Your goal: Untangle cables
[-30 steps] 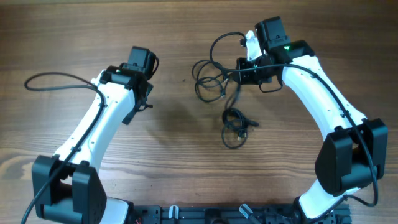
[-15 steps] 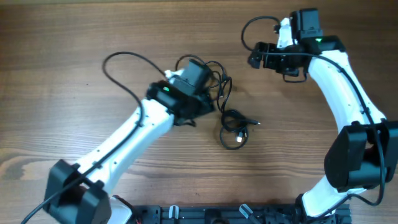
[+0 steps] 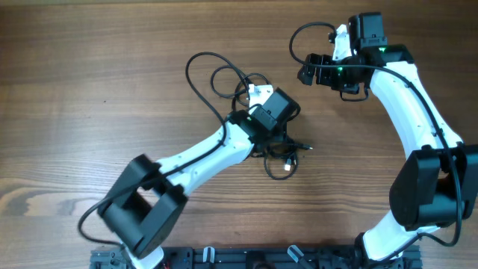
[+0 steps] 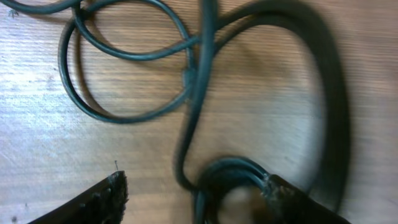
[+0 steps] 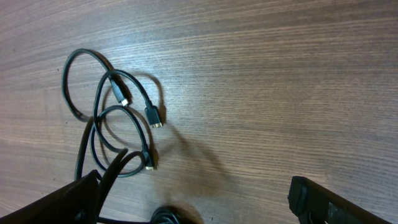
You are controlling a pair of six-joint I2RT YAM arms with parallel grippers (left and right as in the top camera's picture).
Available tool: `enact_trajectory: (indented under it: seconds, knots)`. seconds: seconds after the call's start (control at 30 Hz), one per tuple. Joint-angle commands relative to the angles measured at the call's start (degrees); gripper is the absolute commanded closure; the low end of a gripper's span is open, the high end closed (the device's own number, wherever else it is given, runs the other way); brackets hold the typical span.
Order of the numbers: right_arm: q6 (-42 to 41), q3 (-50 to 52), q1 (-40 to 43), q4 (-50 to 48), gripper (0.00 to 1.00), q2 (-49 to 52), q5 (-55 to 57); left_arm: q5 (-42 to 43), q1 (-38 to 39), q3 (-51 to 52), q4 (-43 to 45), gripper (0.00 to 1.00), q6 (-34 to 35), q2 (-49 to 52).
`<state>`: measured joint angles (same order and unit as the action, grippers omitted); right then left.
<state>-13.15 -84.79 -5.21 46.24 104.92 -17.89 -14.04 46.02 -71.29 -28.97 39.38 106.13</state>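
Your left gripper (image 4: pixel 196 186) hangs low over the cables (image 4: pixel 191 76) at mid-table, fingers (image 4: pixel 104 196) spread wide on either side of one small coil. Loose loops lie just beyond on the wooden table (image 5: pixel 280 74). Your right gripper (image 5: pixel 194 182) hovers well apart, jaws wide and empty.

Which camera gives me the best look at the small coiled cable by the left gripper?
Overhead: the coiled cable is nearly whole in view, only its top tucked under the left gripper. Left wrist shows just its upper curve, close and blurred, at the bottom edge. Right wrist shows loose loops instead.
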Motion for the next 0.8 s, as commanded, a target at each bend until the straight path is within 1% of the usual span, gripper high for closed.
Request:
enact_trajectory:
  seconds: [0.0,0.03,0.07,0.1,0.13,0.17,0.2,0.27,0.3,0.37,0.43,0.5,0.57,0.67,0.7,0.77]
  knots:
    - [1.16,0.5,-0.17,0.11,0.0,0.72,0.28,-11.04,-0.17,0.15,2.03,0.21,8.31,5.05]
    - [1.16,0.52,-0.17,0.11,0.0,0.72,0.28,-10.93,-0.17,0.15,4.87,0.24,9.2,6.27]
    - [1.16,0.5,-0.17,0.11,0.0,0.72,0.26,-10.97,-0.17,0.15,6.58,0.43,9.09,6.88]
    - [1.16,0.5,-0.17,0.13,0.0,0.72,-0.37,-11.89,-0.24,0.15,6.73,0.59,9.07,6.93]
    - [1.2,0.5,-0.17,0.46,0.0,0.72,-2.84,-13.49,-0.42,0.13,6.75,0.8,9.09,6.91]
    - [1.31,0.5,-0.17,0.94,0.0,0.72,-4.61,-13.51,-0.63,0.13,6.73,0.89,9.09,6.8]
    - [1.88,0.5,-0.17,1.36,0.0,0.72,-6.21,-13.16,-0.9,0.13,6.45,0.96,9.11,6.51]
    - [6.45,0.5,-0.17,2.67,0.0,0.72,-14.49,-11.52,-1.53,-0.02,4.42,0.96,10.12,4.28]
    - [7.21,0.5,-0.17,3.32,0.0,0.72,-18.27,-11.5,-2.49,-0.02,2.43,0.96,13.79,0.68]
    - [7.21,0.5,-0.17,3.76,0.0,0.72,-23.96,-10.75,-4.5,-0.02,1.07,0.96,16.79,-5.38]
    - [9.6,0.5,-0.17,4.04,0.0,0.72,-30.03,-8.87,-7.76,-0.02,0.37,0.96,20.17,-12.72]
    - [11.85,0.5,-0.17,4.2,0.0,0.72,-33.53,-7.93,-10.16,-0.02,-1.07,0.96,24.35,-16.72]
    - [15.19,0.5,-0.17,4.02,0.0,0.72,-37.57,-3.58,-13.11,-0.02,-2.03,0.96,24.52,-18.82]
    - [25.11,0.5,-0.42,4.85,0.0,0.72,-43.43,8.55,-16.31,0.0,-3.48,0.96,24.33,-18.8]
    - [27.76,0.5,-0.52,5.46,0.0,0.72,-44.57,11.06,-17.11,-0.02,-4.02,0.96,23.87,-18.8]
    - [35.06,0.5,-0.57,8.07,0.01,0.72,-47.58,12.74,-18.86,-0.02,-6.45,0.96,23.06,-18.8]
